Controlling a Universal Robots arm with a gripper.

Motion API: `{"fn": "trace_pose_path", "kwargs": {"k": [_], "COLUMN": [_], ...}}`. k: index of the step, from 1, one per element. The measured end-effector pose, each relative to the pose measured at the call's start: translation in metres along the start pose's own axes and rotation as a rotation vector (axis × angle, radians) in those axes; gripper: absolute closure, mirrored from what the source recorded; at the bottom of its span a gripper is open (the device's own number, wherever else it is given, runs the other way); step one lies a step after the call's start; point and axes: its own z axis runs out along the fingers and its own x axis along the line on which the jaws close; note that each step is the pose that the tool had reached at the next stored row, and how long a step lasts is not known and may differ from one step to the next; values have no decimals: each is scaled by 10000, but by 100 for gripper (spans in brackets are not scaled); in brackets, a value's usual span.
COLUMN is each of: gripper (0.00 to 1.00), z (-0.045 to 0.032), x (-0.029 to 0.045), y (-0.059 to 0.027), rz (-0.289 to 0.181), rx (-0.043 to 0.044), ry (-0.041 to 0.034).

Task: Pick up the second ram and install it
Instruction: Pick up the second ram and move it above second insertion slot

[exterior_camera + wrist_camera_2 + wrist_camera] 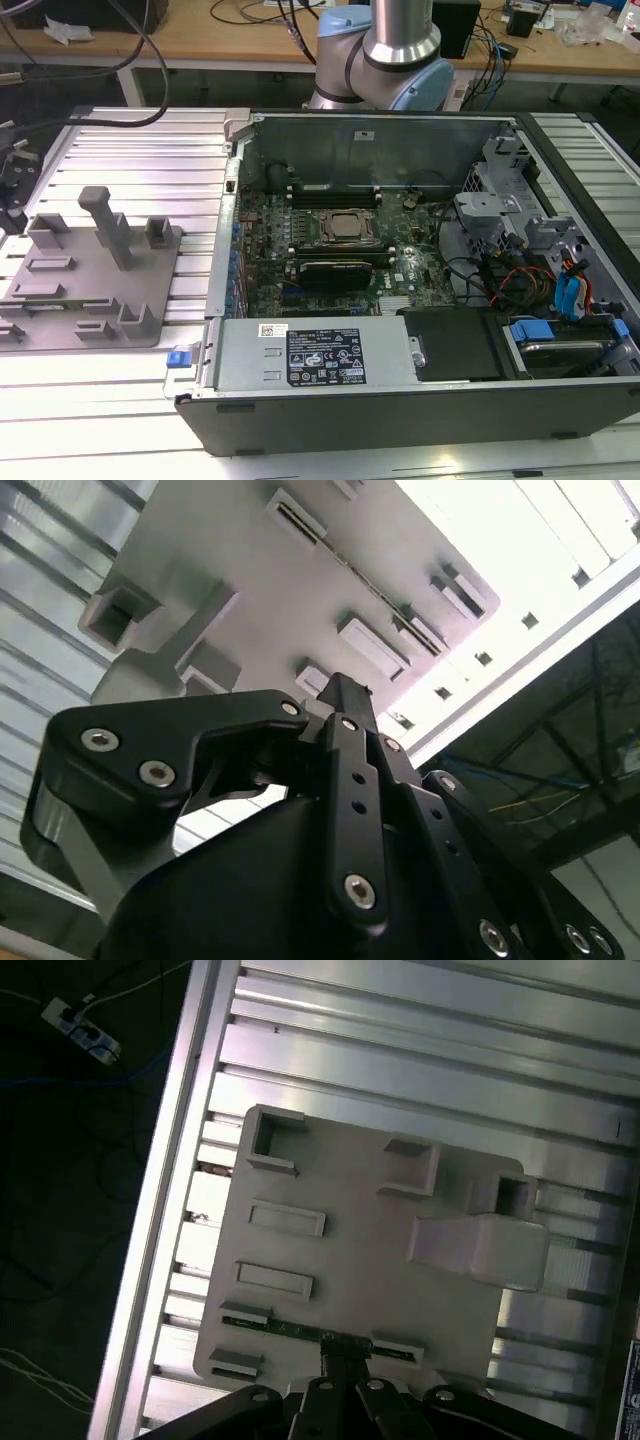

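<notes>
Fingers (pixel 345 1355) look pressed together into one narrow tip, holding nothing. On the ribbed metal desk (pixel 130 150) lies the open computer (pixel 400 150). In the exterior view the grey holder plate (pixel 90 290) sits at its 9 o'clock, well apart from the memory slots (pixel 330 192) at 12 o'clock of the processor (pixel 345 228). The second ram (pixel 300 1332) shows as a thin green strip along the plate's rim, between two small blocks and away from the tall post (pixel 480 1250). In the first wrist view the fingertips line up over it.

Risks, as I judge them: closed fingers would strike the thin board's top edge instead of straddling it. An off-centre pinch would let it tilt, and a tilted stick could jam or bend against a slot.
</notes>
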Motion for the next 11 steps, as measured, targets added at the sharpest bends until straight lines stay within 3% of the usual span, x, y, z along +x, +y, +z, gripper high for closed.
{"fn": "trace_pose_path", "kwargs": {"k": [4, 7, 9, 11], "gripper": [92, 92, 92, 92], "z": [11, 22, 34, 39], "x": [0, 0, 0, 0], "y": [0, -1, -1, -2], "rz": [-779, -1552, -2385, -2782], "rx": [-6, -12, -18, -21], "ry": [34, 68, 105, 123]}}
